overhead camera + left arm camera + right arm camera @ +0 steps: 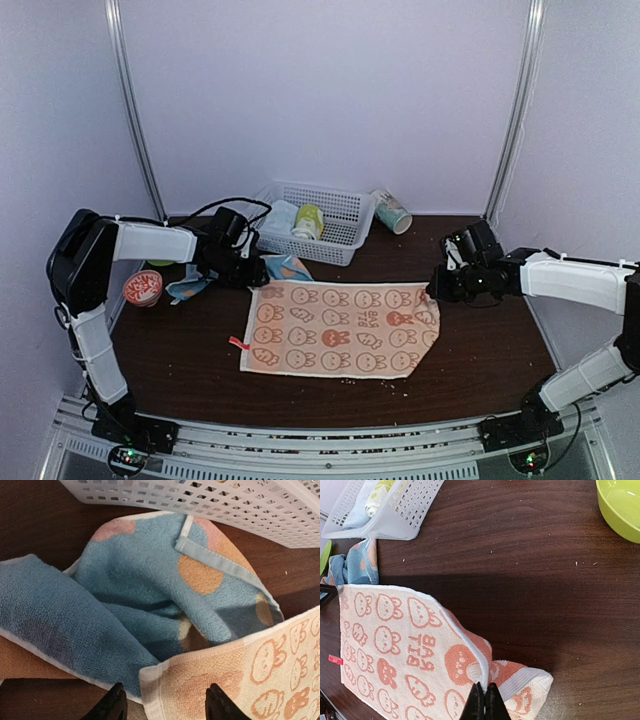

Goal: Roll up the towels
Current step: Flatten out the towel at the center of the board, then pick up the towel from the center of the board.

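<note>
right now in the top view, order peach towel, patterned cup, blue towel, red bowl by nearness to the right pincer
1. peach towel: its right corner is pinched in the right pincer.
2. patterned cup: behind, right of the basket.
3. blue towel: mid-table, left of centre.
4. red bowl: far left.

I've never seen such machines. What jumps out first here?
A peach towel with cartoon prints lies spread mid-table, its far right corner pinched by the right gripper. The left gripper stands open at the far left corner, beside a crumpled blue spotted towel in front of a white basket.
</note>
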Available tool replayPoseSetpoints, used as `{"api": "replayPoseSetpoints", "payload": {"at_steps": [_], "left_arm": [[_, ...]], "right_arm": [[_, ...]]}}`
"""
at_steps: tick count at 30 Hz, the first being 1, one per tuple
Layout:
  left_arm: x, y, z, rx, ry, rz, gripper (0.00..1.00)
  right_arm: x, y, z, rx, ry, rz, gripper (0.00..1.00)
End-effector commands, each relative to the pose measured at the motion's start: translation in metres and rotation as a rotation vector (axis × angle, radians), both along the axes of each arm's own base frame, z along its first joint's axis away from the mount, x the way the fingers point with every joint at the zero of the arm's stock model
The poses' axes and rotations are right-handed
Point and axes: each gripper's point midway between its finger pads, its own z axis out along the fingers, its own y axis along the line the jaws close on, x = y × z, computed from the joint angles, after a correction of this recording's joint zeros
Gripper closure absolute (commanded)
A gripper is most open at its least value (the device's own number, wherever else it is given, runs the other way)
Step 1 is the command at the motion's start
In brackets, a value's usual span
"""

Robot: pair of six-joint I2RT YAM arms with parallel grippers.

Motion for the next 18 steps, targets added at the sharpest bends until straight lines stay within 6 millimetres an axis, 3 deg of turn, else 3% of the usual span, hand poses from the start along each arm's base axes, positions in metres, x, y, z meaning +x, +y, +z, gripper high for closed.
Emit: {"api": "replayPoseSetpoints", "payload": {"at_steps": [1,9,18], "left_arm": [[0.0121,-0.0018,-0.0041,-0.017,0.001,-0.004,0.46],[0.0175,-0.0073,-0.0130,-0.036,0.023,-0.022,0.49],[0.0143,-0.0092,-0.0110,-0.050,0.019,-0.040,0.74]], "right_arm": [[0.0081,0.0039,0.0092,0.019,-0.030,0.010,1.00],[0.0089,0.0050,0.0122,0.022,-0.031,0.014,1.00],[0.0086,0.0049,0.0125,0.022,-0.031,0.013,1.00]]}}
